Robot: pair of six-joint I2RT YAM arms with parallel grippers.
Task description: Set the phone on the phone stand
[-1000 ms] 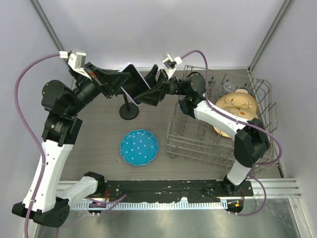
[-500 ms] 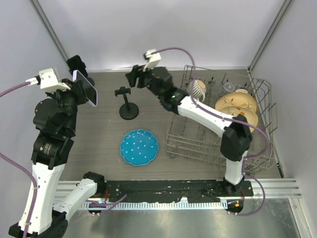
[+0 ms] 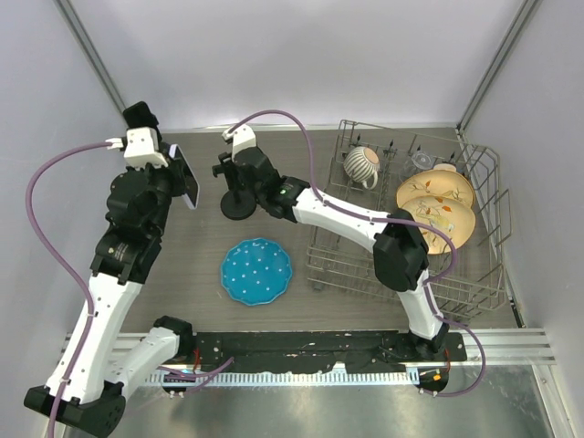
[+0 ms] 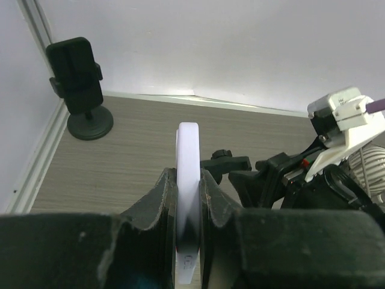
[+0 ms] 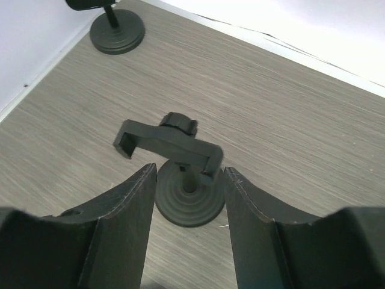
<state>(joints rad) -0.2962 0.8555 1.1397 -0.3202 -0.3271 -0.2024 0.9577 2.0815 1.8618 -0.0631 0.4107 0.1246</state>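
Note:
The phone (image 3: pixel 185 177) is a thin white slab held edge-up in my left gripper (image 3: pixel 173 179), left of the phone stand. In the left wrist view the jaws are shut on its white edge (image 4: pixel 187 144), and the left gripper (image 4: pixel 187 176) points at the stand's clamp (image 4: pixel 225 163). The black phone stand (image 3: pixel 237 190) has a round base and an empty clamp on top. My right gripper (image 3: pixel 241 175) is open just above it. In the right wrist view its fingers (image 5: pixel 189 173) straddle the stand's post, with the clamp (image 5: pixel 168 142) just ahead and the base (image 5: pixel 189 203) below.
A second black stand (image 3: pixel 139 116) holding a dark device stands in the far left corner (image 4: pixel 78 84). A blue plate (image 3: pixel 256 271) lies at front centre. A wire dish rack (image 3: pixel 356 260) on the right holds a striped mug (image 3: pixel 365 165) and two plates (image 3: pixel 436 197).
My left arm has swung the phone from above the stand out to the left, then part way back. My right gripper has moved left and down onto the stand.

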